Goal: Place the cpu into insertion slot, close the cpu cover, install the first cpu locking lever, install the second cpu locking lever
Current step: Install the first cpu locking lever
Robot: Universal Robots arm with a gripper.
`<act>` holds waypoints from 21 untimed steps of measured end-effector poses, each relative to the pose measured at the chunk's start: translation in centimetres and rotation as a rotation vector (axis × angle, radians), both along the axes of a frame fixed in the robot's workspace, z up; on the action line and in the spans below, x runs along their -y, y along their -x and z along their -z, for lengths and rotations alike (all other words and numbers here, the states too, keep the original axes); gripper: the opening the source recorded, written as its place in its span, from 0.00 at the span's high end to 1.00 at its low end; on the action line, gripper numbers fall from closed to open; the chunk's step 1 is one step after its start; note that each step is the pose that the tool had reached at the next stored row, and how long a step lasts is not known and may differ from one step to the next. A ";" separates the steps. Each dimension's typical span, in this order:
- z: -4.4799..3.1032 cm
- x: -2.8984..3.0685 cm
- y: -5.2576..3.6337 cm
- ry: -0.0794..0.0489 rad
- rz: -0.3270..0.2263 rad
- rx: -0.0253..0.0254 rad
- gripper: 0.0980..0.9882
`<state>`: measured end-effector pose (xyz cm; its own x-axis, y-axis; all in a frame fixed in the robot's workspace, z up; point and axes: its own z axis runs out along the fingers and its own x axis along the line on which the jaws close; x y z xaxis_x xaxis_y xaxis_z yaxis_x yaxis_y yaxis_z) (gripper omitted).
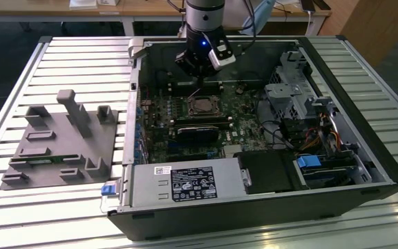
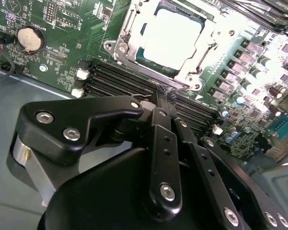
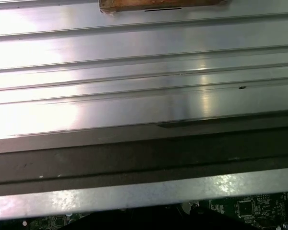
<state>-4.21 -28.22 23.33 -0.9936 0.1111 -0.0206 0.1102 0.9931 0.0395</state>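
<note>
Cpu (image 2: 173, 36) seated in insertion slot (image 2: 134, 45) on the green motherboard (image 2: 62, 28); silvery top visible through the window of the cpu cover (image 2: 209, 38), which lies flat over it. In the exterior view the slot (image 1: 203, 107) sits mid-board inside the open computer case (image 1: 365, 171). Gripper (image 2: 165, 96) just beside the slot's edge, over the black memory slots (image 2: 120, 79), fingers drawn together and narrow, tips at a thin wire lever (image 2: 175, 87). Grey fixture plate (image 1: 60, 142) rests on the slatted table (image 1: 74, 57), well apart from the slot.
</note>
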 end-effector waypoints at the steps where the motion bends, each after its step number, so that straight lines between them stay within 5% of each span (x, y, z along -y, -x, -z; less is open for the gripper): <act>1: 0.04 -0.01 -0.04 0.000 0.000 0.0000 0.99; 21: 0.84 -0.19 -0.83 0.000 0.000 0.0001 0.99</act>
